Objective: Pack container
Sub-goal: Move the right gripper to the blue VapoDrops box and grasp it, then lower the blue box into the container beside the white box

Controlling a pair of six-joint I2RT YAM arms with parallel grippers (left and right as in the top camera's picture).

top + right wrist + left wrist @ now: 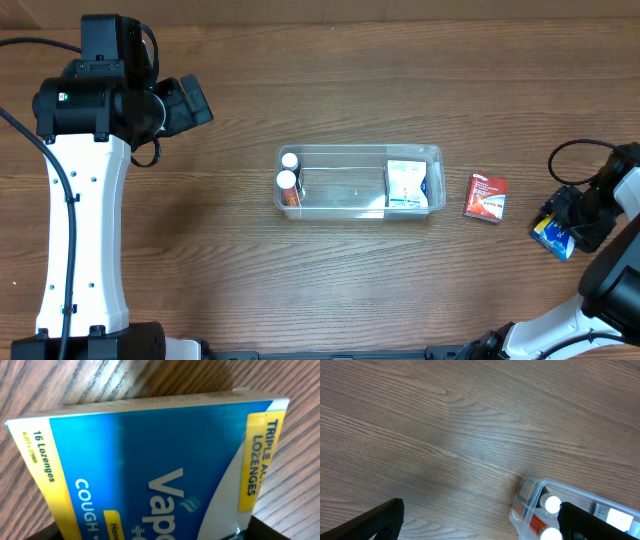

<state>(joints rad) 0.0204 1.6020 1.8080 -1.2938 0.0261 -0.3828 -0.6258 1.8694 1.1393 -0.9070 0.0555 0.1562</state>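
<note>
The clear container (360,149) stands mid-table. It holds two white-capped bottles (288,180) at its left end and a white and blue box (405,185) at its right end. Its left corner (535,482) and the bottle caps (551,504) show in the left wrist view. My left gripper (195,100) (480,520) is open and empty, up and to the left of the container. My right gripper (572,225) (155,532) is at the far right, its fingers spread on either side of a blue and yellow lozenge box (552,236) (150,460).
A small red box (486,197) lies on the wood table just right of the container, between it and the lozenge box. A black cable (575,150) loops near the right arm.
</note>
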